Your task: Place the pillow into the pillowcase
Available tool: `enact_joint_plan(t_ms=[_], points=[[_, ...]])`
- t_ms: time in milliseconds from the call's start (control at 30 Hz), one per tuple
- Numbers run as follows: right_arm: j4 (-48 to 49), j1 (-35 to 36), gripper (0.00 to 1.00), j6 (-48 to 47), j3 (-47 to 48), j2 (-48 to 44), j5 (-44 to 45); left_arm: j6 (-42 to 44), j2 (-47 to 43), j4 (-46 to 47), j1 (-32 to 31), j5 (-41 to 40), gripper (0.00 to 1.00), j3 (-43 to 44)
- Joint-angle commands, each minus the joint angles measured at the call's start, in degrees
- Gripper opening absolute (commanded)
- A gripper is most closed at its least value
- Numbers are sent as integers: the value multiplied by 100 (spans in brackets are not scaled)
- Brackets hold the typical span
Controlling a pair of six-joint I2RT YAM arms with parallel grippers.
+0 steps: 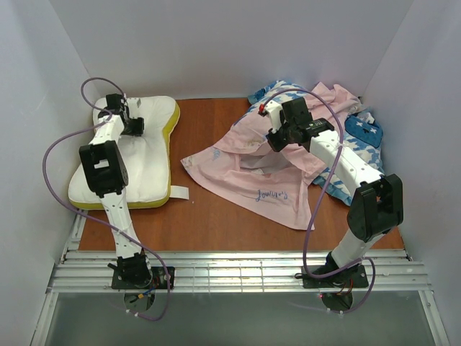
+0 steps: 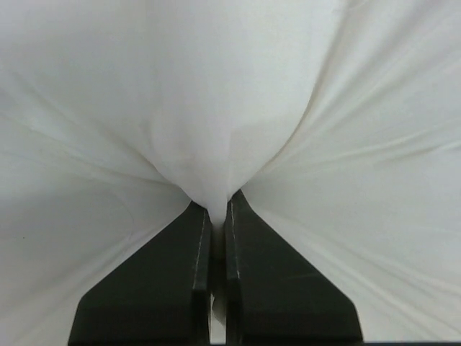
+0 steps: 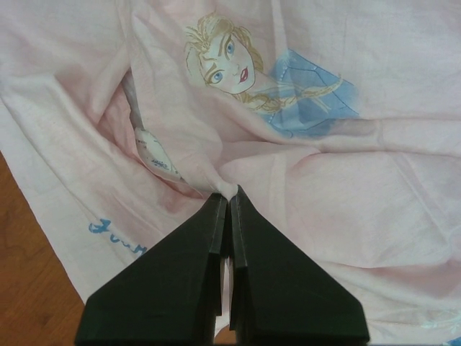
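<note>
left gripper (image 2: 217, 205) pinches a fold of the pillow (image 1: 148, 144), lying far left on the table (image 1: 216, 216). right gripper (image 3: 228, 193) clamps the pink pillowcase (image 1: 266, 173), crumpled mid-right. both look soft and light; the floppy case wants holding at its open hem.

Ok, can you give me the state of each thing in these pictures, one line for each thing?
pillow: lying flat, bare, not yet cased.
pillowcase: crumpled, pink side up.
left tool: shut on a fold of the pillow.
right tool: shut on a fold of the pillowcase.
blue-and-white cushion: partly under the pillowcase.
</note>
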Motion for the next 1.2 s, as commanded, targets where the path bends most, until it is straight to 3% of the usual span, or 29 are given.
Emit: enact_joint_plan(t_ms=[0, 167, 333, 433, 567, 667, 933, 1167], points=[[-17, -17, 1, 88, 146, -25, -234, 500, -820, -676, -96, 1333, 0, -303], [-17, -52, 1, 176, 199, -52, -489, 1421, -2167, -1272, -131, 2397, 0, -523], [-8, -87, 1, 290, 340, 1, -682, 2731, -3790, -2115, -245, 3242, 0, -1655], [-16, -148, 1, 360, 436, 71, -884, 3347, -4801, -2477, -596, 3471, 0, -2578], [-8, -184, 1, 430, 586, 80, -1148, 3551, -5789, -2531, -1808, 3463, 0, -3844], [10, -227, 1, 483, 700, -7, -1245, 3200, -6018, -2232, -2431, 3550, 0, -4355], [89, -412, 1, 589, 595, -438, -1553, 2505, -5510, -1723, -3917, 3770, 0, -4399], [186, -544, 1, 642, 393, -728, -1534, 2102, -4859, -1293, -4464, 3745, 0, -4171]])
